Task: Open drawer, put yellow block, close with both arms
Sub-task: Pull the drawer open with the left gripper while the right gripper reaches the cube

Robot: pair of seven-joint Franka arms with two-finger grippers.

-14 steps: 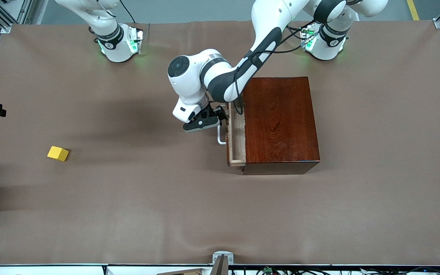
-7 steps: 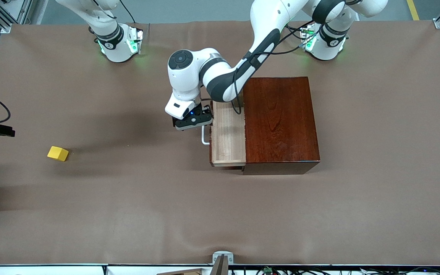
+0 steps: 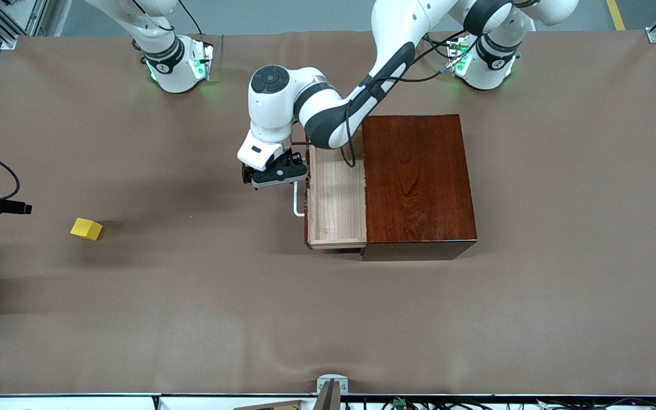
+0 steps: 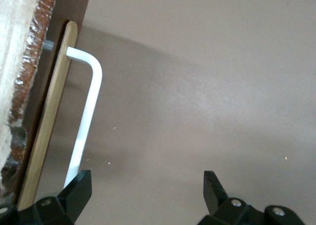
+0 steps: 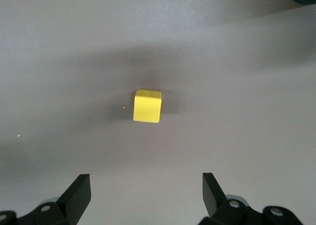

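Even overhead light is seen; soft shadows are cast on the table (image 3: 191, 319), faint glare on the wooden box (image 3: 419, 176)

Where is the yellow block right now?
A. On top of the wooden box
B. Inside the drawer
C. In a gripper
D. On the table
D. The yellow block lies alone on the table, toward the right arm's end, away from the open drawer, with nothing gripping it.
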